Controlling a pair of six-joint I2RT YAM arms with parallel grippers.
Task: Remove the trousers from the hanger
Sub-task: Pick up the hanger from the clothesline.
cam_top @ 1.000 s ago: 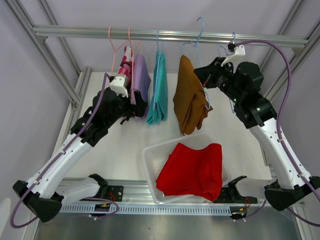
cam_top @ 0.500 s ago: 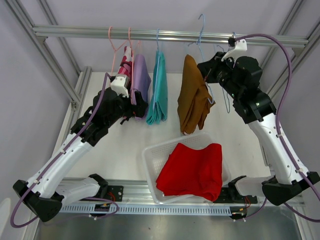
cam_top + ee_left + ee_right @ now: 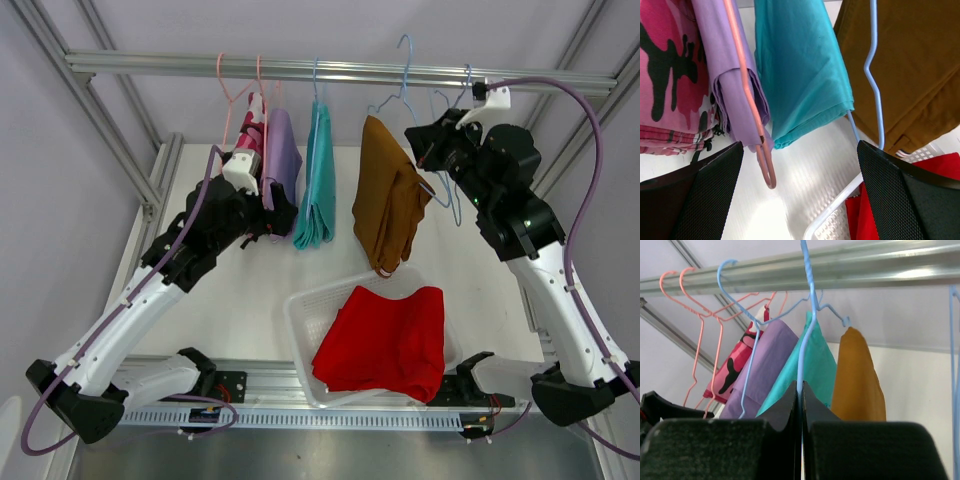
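One pair of five is done, as I judge: the red trousers [image 3: 385,340] lie in the basket [image 3: 300,310] at the near edge of the table. Farther, the right fingers [image 3: 800,405] are closed on the blue hanger [image 3: 807,315] that carries the brown trousers [image 3: 385,205]. The left fingers [image 3: 278,215] are wide open and empty beside the lilac trousers [image 3: 283,150]. These, the teal trousers [image 3: 316,190] and the camouflage trousers [image 3: 250,135] hang on the rail [image 3: 340,70].

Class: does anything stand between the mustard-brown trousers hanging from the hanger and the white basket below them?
Nothing visible does. The mustard-brown trousers hang over the far rim of the white basket; only the red trousers lie inside. The right gripper is shut on their blue hanger.
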